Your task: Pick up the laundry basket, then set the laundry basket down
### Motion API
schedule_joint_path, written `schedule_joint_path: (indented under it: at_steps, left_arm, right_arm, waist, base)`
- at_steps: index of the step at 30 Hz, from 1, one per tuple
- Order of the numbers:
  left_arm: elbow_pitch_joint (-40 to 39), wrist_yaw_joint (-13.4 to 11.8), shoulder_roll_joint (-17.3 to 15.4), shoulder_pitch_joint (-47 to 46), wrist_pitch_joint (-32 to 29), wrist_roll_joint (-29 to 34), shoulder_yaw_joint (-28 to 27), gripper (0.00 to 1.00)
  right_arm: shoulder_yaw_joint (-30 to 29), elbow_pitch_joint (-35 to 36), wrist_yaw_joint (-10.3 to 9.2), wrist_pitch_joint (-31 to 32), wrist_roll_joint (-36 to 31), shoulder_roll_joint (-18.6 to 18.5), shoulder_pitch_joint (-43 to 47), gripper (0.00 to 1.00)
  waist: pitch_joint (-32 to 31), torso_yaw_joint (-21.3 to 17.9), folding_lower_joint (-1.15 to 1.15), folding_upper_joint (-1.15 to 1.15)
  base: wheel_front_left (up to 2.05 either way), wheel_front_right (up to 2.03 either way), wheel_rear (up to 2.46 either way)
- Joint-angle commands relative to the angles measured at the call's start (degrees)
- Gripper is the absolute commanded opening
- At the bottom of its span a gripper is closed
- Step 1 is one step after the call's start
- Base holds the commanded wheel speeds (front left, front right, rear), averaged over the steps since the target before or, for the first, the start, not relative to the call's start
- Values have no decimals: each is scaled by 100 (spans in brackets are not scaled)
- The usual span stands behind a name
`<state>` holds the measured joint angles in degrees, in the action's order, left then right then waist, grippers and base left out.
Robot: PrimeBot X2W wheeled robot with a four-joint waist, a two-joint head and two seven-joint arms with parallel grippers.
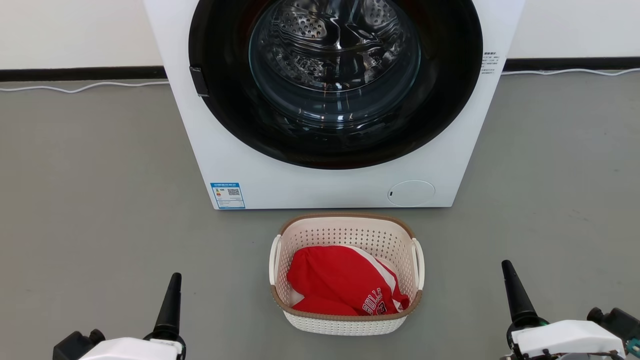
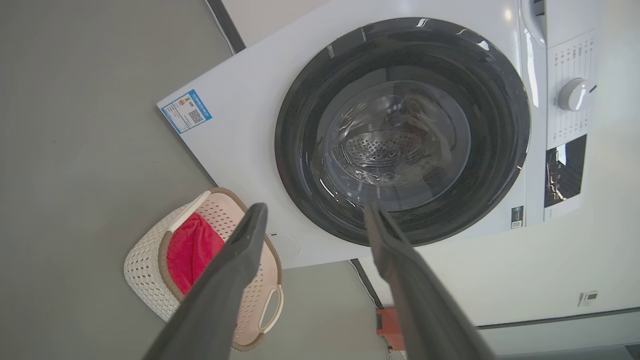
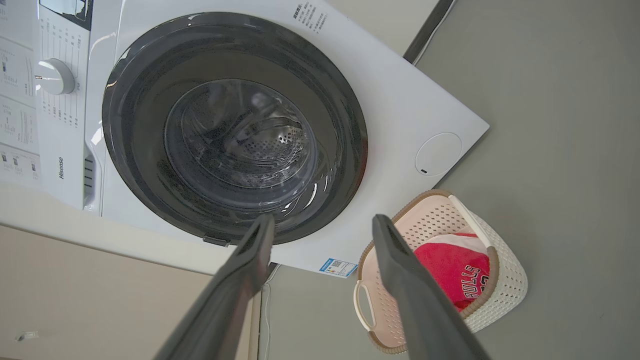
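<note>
Left claw point(image 2: 315, 207) and right claw point(image 3: 322, 219) gape, flanking laundry basket point(image 1: 345, 322)

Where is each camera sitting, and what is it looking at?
Head view: on the robot's head, looking forward and down at the washer and laundry basket; left gripper and right gripper poke up at the bottom corners.
Left wrist view: on the left wrist, looking along its two spread fingers at the washer.
Right wrist view: on the right wrist, likewise, along its spread fingers.
Shared: both wrist views show the laundry basket holding a red shirt.
</note>
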<state>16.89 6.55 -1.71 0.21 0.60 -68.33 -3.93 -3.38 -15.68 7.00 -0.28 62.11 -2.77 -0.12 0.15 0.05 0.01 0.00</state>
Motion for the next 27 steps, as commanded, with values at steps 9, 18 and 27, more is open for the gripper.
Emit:
schedule_joint_path:
  at_steps: [9, 18, 27]
  left_arm:
    - [-193, -134, -46, -309, 176, 1159, 25, 100]
    - [-146, -238, -108, -285, 310, 1926, 134, 100]
    - [-117, -423, -277, -237, 479, 2746, 318, 100]
  right_arm:
    - [201, 81, 22, -206, -1038, -114, -347, 100]
    - [296, -79, 25, -340, -1736, -147, -403, 100]
    - [378, -213, 28, -509, -2489, -157, -423, 100]
  waist:
    - [-17, -3, -1, 0]
    - [-31, 9, -1, 0]
    - [-41, 20, -1, 0]
  base:
    - [0, 0, 0]
    - [0, 0, 0]
    - [0, 0, 0]
